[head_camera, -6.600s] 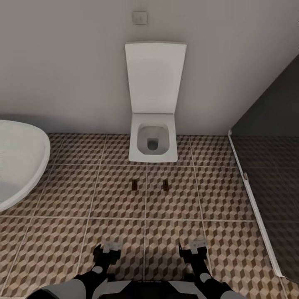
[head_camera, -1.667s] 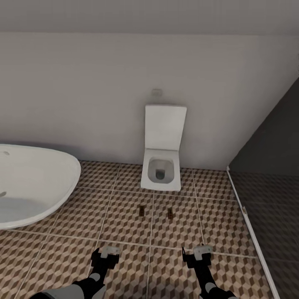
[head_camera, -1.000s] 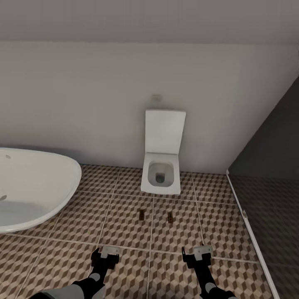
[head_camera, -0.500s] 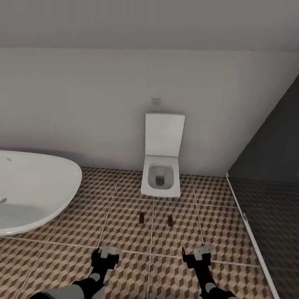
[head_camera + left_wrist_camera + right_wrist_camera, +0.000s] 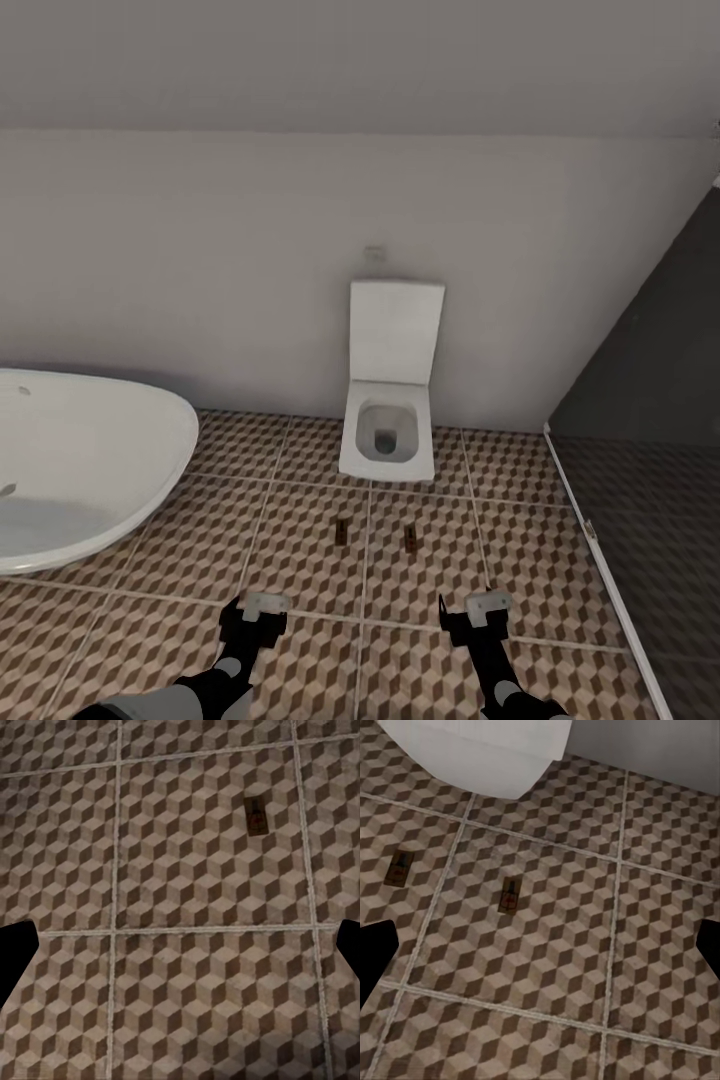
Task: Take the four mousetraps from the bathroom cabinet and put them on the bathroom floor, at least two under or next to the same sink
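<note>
The bathroom floor (image 5: 300, 560) is filling the near scene, with the bathtub (image 5: 80, 480) at left and the toilet (image 5: 388, 440) far. Two mousetraps (image 5: 342, 531) (image 5: 410, 537) are lying side by side before the toilet. The left gripper (image 5: 255, 615) and right gripper (image 5: 475, 617) are hanging empty, jaws apart.

- Soft, even, shadeless render light; no clear source and no glare.
- The wall (image 5: 200, 260) greys upward toward the ceiling.
- The glass partition (image 5: 650, 420) at right reads dark and dims the tiles behind it.
- Wrist views are coarse, and the floor tiles (image 5: 180, 870) look smeared.
</note>
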You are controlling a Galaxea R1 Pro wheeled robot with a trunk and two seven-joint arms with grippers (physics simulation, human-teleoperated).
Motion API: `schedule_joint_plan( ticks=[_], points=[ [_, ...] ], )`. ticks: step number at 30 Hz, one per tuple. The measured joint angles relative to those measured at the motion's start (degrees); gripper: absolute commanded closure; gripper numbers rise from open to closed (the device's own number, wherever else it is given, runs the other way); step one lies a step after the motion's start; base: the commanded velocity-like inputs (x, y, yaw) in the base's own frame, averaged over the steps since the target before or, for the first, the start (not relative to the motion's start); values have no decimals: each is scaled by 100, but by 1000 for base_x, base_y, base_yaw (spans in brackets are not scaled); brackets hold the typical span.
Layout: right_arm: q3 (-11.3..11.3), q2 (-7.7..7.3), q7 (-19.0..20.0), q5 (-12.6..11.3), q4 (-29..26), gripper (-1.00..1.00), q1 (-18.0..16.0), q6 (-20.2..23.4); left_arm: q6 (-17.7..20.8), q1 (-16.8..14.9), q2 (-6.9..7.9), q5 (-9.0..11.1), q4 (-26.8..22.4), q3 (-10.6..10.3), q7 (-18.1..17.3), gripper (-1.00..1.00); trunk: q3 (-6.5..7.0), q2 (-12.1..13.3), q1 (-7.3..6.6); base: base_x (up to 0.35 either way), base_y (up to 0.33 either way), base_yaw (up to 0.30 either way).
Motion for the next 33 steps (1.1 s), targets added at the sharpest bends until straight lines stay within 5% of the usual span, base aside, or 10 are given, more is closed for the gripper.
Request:
schedule_joint_plan(
  ticks=[33],
  points=[
    [0,0,0,0,0,-100,2,0,0,0,0,0,0,1,0,-100,307,0,0,0,0,0]
  ],
)
